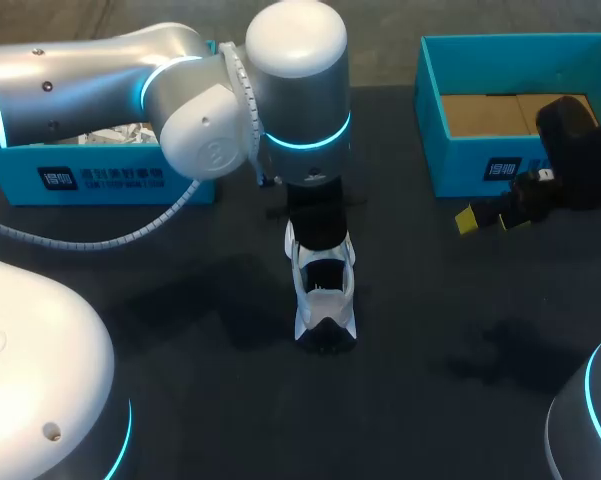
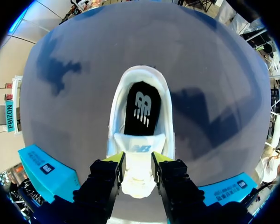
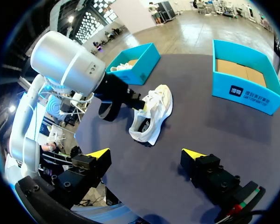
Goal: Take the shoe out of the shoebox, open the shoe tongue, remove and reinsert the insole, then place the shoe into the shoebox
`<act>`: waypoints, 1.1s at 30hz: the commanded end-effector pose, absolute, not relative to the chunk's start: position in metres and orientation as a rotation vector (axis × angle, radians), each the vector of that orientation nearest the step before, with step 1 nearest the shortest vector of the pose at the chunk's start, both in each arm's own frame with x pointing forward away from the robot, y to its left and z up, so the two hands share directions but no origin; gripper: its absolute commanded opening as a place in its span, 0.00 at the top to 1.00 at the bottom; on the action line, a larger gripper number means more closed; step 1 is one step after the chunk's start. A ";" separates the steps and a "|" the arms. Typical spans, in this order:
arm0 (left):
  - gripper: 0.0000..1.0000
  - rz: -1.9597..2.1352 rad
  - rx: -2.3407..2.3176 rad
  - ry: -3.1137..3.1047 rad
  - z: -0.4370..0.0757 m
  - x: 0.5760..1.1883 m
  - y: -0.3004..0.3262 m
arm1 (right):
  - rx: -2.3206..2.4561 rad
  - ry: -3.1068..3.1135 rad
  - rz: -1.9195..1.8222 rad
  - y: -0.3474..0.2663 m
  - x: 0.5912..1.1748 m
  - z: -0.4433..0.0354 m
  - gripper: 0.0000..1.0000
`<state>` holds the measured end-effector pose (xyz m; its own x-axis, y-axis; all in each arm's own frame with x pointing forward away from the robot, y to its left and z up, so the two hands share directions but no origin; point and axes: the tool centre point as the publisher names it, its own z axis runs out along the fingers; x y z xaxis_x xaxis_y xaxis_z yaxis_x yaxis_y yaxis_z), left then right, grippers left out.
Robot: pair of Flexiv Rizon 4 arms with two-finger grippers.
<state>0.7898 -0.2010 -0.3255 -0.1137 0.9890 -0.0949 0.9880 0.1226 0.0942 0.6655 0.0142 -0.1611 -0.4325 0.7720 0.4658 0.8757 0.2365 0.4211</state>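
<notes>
A white shoe [image 1: 325, 305] stands on the dark table [image 1: 180, 300] at the middle, with its black insole [image 2: 142, 112] lying inside. My left gripper [image 2: 138, 161] comes down over the shoe's front part, and its yellow tips press the white tongue [image 2: 139, 170] from both sides. The teal shoebox [image 1: 435, 110] at the back right shows only its cardboard floor. My right gripper [image 1: 485, 220] hangs in front of that box, wide open and holding nothing. From the right wrist the shoe [image 3: 151, 114] lies ahead of the right gripper [image 3: 146, 154], under my left arm [image 3: 65, 65].
A second teal box [image 1: 90, 180] with white contents stands at the back left, behind my left arm. In the right wrist view that box [image 3: 144, 65] sits beyond the shoe and the shoebox [image 3: 244, 91] off to the side.
</notes>
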 end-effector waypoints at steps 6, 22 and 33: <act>0.62 -0.020 1.975 2.294 -0.332 0.786 -0.204 | -1.577 -2.339 -0.964 0.015 0.666 -0.162 0.00; 0.46 -0.020 1.487 2.670 -0.283 0.778 -0.179 | -1.577 -2.339 -0.964 0.015 0.666 -0.162 0.00; 0.00 -0.160 1.273 2.766 -0.269 0.751 -0.160 | -1.577 -2.339 -0.964 0.015 0.666 -0.162 0.00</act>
